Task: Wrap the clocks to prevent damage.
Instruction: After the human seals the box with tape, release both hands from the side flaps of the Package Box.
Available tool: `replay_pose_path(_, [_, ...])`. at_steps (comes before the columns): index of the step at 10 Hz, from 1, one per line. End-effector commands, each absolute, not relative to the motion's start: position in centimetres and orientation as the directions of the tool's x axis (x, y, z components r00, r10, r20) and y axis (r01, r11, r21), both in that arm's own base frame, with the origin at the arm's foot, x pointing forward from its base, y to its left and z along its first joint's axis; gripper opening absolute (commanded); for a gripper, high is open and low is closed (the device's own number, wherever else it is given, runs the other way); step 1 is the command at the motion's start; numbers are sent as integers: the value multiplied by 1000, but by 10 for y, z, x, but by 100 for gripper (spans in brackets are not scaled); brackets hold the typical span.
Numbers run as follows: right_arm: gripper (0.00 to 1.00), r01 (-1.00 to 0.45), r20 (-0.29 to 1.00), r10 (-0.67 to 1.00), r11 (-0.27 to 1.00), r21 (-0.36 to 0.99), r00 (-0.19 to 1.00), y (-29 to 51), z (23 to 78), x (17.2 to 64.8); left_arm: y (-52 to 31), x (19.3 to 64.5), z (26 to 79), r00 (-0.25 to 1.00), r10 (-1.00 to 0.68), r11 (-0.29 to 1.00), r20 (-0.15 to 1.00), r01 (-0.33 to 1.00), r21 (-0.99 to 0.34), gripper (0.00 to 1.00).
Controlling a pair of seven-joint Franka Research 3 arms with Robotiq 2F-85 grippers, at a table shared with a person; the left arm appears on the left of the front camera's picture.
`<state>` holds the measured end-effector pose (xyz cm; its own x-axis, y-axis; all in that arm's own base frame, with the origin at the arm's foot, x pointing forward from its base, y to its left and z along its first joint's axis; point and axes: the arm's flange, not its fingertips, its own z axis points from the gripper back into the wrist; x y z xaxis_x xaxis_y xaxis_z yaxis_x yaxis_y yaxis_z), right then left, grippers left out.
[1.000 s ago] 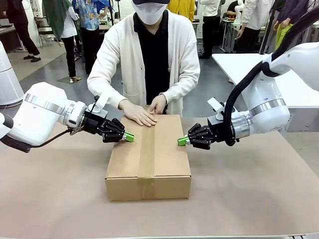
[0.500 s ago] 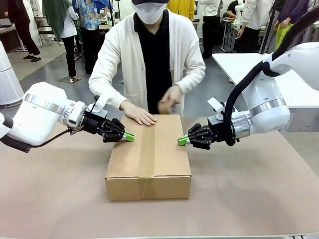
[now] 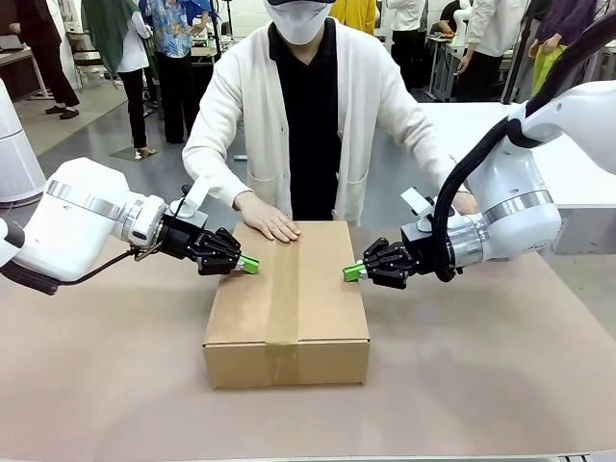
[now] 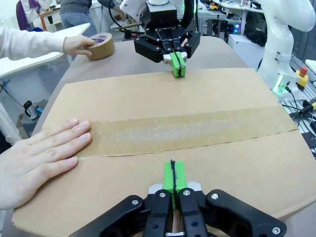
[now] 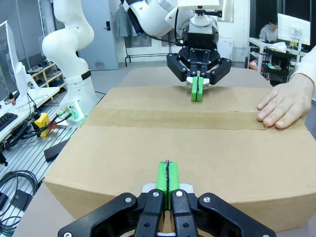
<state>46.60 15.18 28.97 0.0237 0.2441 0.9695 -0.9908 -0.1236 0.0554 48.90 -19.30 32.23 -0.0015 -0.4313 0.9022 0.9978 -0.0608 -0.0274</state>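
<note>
The left claw (image 3: pixel 248 264) was pinched fully closed with nothing in it, its green tips pressed against the cardboard box's (image 3: pixel 289 318) upper edge at about nine o'clock. Opposite, at three o'clock, the right claw (image 3: pixel 353 272) was closed the same way, empty, its tips touching the other edge. Between them the box lay flat near the middle of the table (image 3: pixel 481 385), flaps down, a strip of brown tape (image 3: pixel 283 294) running along the seam from twelve to six. At twelve o'clock one hand (image 3: pixel 269 219) of the person lay flat on the lid beside the tape; the other hand (image 4: pixel 79 45) rested on a tape roll (image 4: pixel 101 46) set on the table past the right arm. The clocks themselves I could not see; presumably they sat inside. The box looked stiff yet light, its board smooth enough to slide, and the contents likely fragile, so I'd take it by its two long sides, squeezing low and evenly.
</note>
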Motion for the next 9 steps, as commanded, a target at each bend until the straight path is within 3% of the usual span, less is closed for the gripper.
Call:
replay_pose_path(1, [1, -991, 967, 252, -121, 58, 26, 153, 287, 465, -194, 488, 318, 0, -448, -53, 894, 998, -27, 0])
replay_pose_path(9, [1, -991, 967, 252, -121, 58, 26, 153, 287, 465, -194, 488, 318, 0, -448, -53, 894, 998, -27, 0])
